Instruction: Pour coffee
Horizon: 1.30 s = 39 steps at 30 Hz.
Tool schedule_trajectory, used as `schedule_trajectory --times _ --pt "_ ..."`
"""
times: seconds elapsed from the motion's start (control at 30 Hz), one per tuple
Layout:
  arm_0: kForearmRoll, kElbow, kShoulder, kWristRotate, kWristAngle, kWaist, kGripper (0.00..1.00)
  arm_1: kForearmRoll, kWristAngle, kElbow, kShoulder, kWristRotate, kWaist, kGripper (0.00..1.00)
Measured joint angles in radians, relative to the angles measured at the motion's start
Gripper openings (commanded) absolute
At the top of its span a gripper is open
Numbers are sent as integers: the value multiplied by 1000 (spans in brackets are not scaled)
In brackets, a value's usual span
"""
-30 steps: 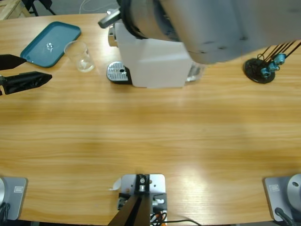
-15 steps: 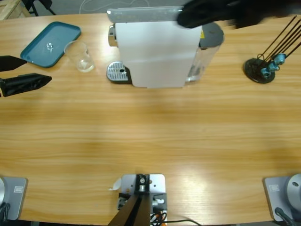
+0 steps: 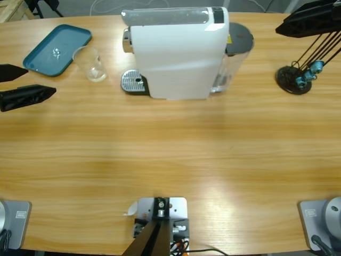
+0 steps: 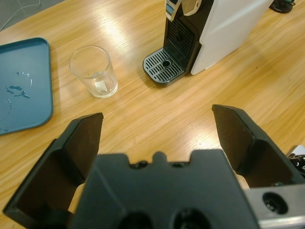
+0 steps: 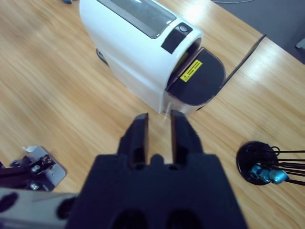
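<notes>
From above, the glass tumbler (image 3: 93, 64) stands between the teal tray (image 3: 56, 49) and the coffee machine (image 3: 176, 52), with the left gripper (image 3: 24, 85) spread wide nearby. Its wrist view shows perhaps a pale film of coffee (image 4: 101, 86) inside, well ahead of the fingers. The right gripper (image 5: 158, 128), nearly closed and empty, hovers above the machine.

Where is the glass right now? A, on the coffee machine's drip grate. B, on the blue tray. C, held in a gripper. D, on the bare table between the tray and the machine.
D: the glass stands on the wood between the tray and the drip grate, no gripper touching it.
</notes>
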Motion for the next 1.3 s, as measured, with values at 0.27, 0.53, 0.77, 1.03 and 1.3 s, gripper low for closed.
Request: schedule_trajectory --times 0.27,0.53,0.77,1.03,1.3 --pt "-42 31 6 -13 36 6 1000 -1 28 -29 52 -35 -54 858" --pt "-186 73 150 -51 99 88 1000 -3 27 66 50 -39 -58 1000" --pt "-323 77 339 -59 145 93 1000 -3 17 146 3 -42 -59 1000" --pt "-605 79 586 -59 271 103 1000 -3 16 197 -32 -52 -61 1000" --pt "-810 81 731 -59 244 132 1000 -5 16 219 -32 -87 -91 1000"
